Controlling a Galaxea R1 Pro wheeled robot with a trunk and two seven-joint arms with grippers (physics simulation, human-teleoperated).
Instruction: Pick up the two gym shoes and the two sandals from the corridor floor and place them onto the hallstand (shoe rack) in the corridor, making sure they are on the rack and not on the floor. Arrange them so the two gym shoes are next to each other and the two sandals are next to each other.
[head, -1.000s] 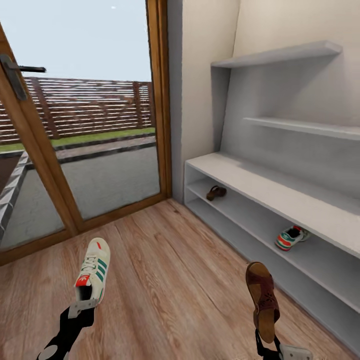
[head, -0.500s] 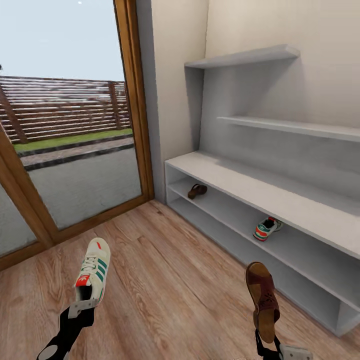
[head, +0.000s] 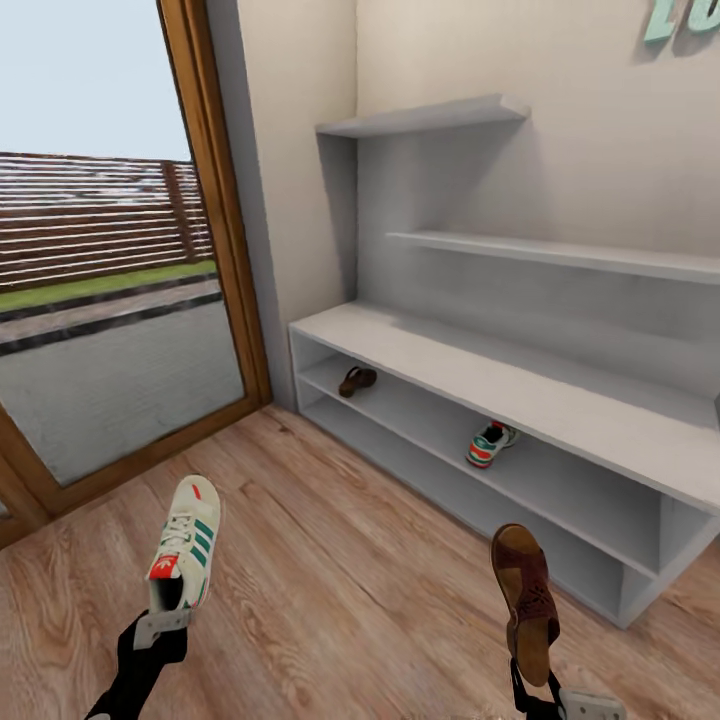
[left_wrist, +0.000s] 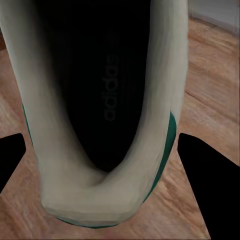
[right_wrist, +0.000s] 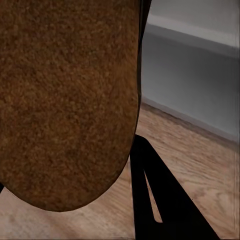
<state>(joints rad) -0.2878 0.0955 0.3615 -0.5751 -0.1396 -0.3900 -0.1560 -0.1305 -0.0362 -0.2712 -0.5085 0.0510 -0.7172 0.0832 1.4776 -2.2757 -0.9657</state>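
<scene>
With the left gripper (head: 160, 628) clamped on a gym shoe (head: 184, 546) and the right gripper (head: 535, 690) on a sandal (head: 525, 588), each seems bound for its mate on the hallstand (head: 520, 392) shelf.

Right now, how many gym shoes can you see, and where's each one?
2. One gym shoe is held up over the corridor floor by the left pincer. The other gym shoe sits on the hallstand, on its upper open shelf row.
</scene>
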